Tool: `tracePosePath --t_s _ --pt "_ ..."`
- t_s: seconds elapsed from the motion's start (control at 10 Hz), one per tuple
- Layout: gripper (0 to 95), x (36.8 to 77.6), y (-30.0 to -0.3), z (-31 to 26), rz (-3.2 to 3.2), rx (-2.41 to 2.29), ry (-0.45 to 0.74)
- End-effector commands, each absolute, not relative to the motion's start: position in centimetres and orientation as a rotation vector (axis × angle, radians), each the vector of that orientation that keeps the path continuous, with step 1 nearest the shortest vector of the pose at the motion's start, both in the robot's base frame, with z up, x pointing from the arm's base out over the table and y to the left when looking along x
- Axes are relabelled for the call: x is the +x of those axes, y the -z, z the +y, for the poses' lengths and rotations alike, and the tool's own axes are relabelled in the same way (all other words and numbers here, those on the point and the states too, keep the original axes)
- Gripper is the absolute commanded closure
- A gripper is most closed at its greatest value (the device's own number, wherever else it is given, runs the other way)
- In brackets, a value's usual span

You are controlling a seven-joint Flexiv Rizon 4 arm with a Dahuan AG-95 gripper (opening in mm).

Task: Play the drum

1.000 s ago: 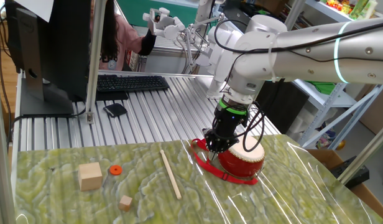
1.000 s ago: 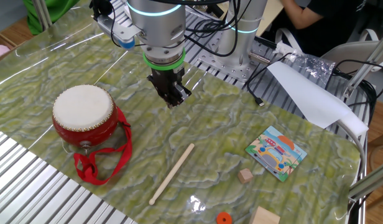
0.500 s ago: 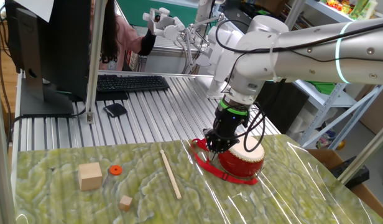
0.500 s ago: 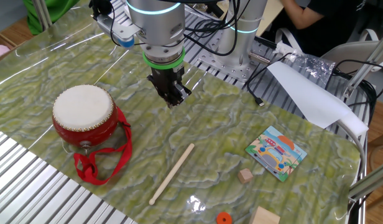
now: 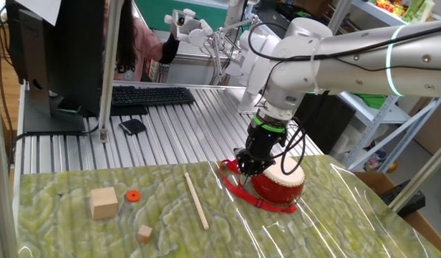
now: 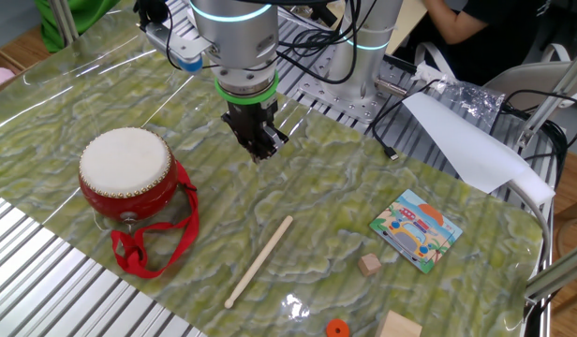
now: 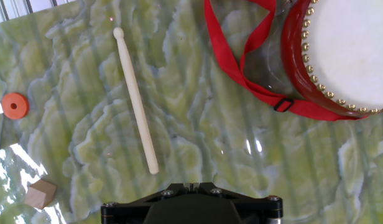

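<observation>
The drum (image 6: 125, 173) has a red body, a cream skin and a red strap loop; it stands near one edge of the green mat and also shows in the hand view (image 7: 347, 50) at the top right. In one fixed view the drum (image 5: 281, 183) is partly behind the arm. A thin wooden stick (image 6: 258, 262) lies on the mat, seen in the hand view (image 7: 136, 99) at the upper left. My gripper (image 6: 262, 150) hovers above the mat between drum and stick, shut and empty; only its tips (image 7: 191, 185) show in the hand view.
A tan wooden cube (image 5: 104, 203), a small cube (image 5: 144, 233) and an orange disc (image 5: 132, 196) lie on the mat's far side from the drum. A picture card (image 6: 416, 229) lies near the small cube. A keyboard (image 5: 152, 95) and white paper (image 6: 466, 140) sit off the mat.
</observation>
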State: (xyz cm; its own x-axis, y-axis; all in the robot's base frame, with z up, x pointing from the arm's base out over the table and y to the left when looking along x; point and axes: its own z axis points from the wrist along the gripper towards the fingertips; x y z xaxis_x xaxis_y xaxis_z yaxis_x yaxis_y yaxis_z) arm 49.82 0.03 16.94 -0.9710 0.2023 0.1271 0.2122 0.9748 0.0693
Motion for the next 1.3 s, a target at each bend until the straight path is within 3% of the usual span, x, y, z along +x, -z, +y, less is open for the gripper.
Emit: tracePosePath --t_s 0.1,1.3 --pt "95.0 49.82 -16.97 0.04 -3.004 -0.318 0.123" --pt "95.0 49.33 -17.71 -0.26 -3.063 -0.344 0.119"
